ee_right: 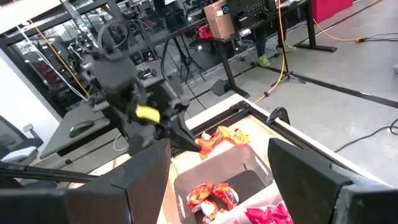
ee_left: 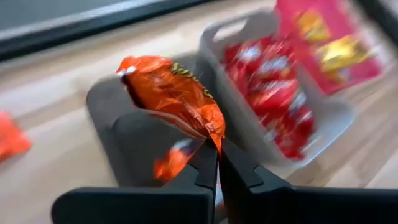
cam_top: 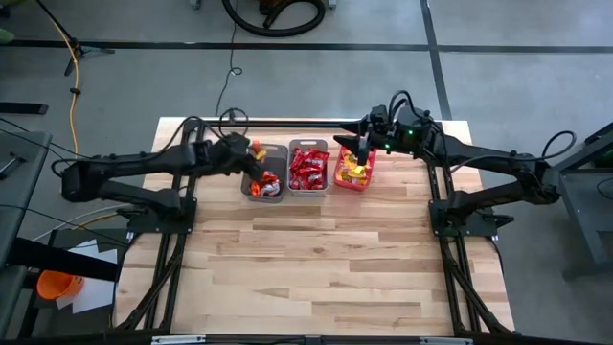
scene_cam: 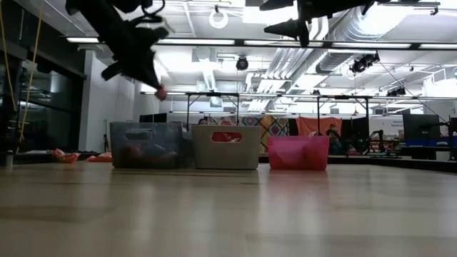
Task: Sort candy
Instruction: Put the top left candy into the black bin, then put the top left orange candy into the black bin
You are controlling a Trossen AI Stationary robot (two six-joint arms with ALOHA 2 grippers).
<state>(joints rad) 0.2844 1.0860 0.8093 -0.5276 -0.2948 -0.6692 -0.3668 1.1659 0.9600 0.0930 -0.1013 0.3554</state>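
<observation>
- While the left gripper (ee_left: 217, 163) hung above the grey bin (cam_top: 263, 174), its fingers were clamped on an orange-wrapped candy (ee_left: 174, 93).
- Orange candies (cam_top: 264, 185) already lay inside that grey bin, at the left of the row.
- The right gripper (cam_top: 362, 158) hovered over the pink bin (cam_top: 352, 168) with its fingers spread wide and nothing between them.
- Yellow candies (cam_top: 354, 172) lay in the pink bin.
- Red candies (cam_top: 308, 169) filled the middle bin (cam_top: 308, 169).
- Two loose orange candies (scene_cam: 66, 155) lay on the wooden table (cam_top: 326, 259), left of the bins.
</observation>
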